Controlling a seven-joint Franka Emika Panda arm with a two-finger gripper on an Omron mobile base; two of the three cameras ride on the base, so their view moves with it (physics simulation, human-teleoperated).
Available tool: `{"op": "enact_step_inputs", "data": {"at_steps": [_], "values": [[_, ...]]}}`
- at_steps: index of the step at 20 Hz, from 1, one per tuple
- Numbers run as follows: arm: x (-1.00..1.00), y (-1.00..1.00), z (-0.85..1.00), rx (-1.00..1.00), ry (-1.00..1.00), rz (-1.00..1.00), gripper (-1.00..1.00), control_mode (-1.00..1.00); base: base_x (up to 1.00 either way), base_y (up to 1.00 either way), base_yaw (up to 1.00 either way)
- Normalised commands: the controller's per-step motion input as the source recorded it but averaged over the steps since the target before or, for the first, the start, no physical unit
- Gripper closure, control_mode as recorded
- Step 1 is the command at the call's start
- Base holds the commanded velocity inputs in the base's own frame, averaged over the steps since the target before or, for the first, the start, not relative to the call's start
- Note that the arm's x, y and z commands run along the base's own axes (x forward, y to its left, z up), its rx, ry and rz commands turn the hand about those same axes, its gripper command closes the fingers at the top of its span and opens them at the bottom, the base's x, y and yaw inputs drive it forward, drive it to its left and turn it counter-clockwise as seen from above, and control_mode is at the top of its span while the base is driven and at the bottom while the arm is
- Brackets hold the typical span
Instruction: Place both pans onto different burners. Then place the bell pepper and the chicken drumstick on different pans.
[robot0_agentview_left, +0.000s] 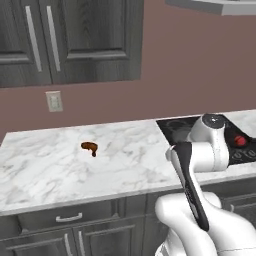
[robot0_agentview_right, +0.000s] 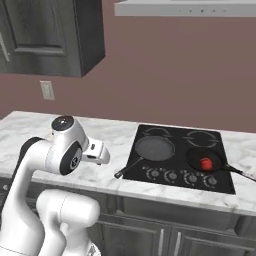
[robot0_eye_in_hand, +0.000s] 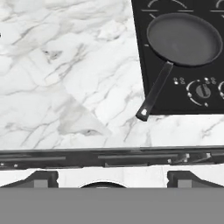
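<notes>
The wide grey pan (robot0_agentview_right: 155, 148) (robot0_eye_in_hand: 183, 39) sits on the front left burner of the black cooktop (robot0_agentview_right: 227, 182), its handle (robot0_eye_in_hand: 155, 94) pointing out over the front edge. On the front right burner stands the smaller black pan (robot0_agentview_right: 216, 156), holding the red bell pepper (robot0_agentview_right: 206, 163) (robot0_agentview_left: 240, 140). Both back burners (robot0_agentview_right: 156, 132) are bare. The brown chicken drumstick (robot0_agentview_left: 89, 147) lies on the marble counter (robot0_agentview_left: 50, 170), well left of the cooktop. My gripper (robot0_eye_in_hand: 112, 180) is open and holds nothing. It hangs over the counter's front edge, left of the wide pan's handle.
A row of knobs (robot0_agentview_right: 180, 176) runs along the cooktop's front. Dark upper cabinets (robot0_agentview_left: 65, 40) and a wall outlet (robot0_agentview_left: 54, 101) are behind the counter, and a range hood (robot0_agentview_right: 185, 7) hangs over the cooktop. Drawers (robot0_agentview_left: 70, 217) sit under the counter.
</notes>
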Motion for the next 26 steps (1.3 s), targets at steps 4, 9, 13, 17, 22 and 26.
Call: {"op": "enact_step_inputs", "data": {"at_steps": [4,9,13,17,22,26], "values": [[0.0,0.0,0.0,0.0,0.0,0.0,-1.0,1.0,0.62,0.09,0.0],[0.0,0.0,0.0,0.0,0.0,0.0,-1.0,1.0,0.61,0.0,0.0],[0.0,0.0,0.0,0.0,0.0,0.0,-1.0,1.0,0.37,0.0,0.0],[0.0,0.0,0.0,0.0,0.0,0.0,-1.0,1.0,0.02,0.0,0.0],[0.0,0.04,0.0,0.0,0.0,0.0,-1.0,-1.0,0.0,0.0,0.0],[0.03,0.41,0.0,0.0,0.0,0.0,-1.0,-1.0,0.0,0.0,0.0]]}}
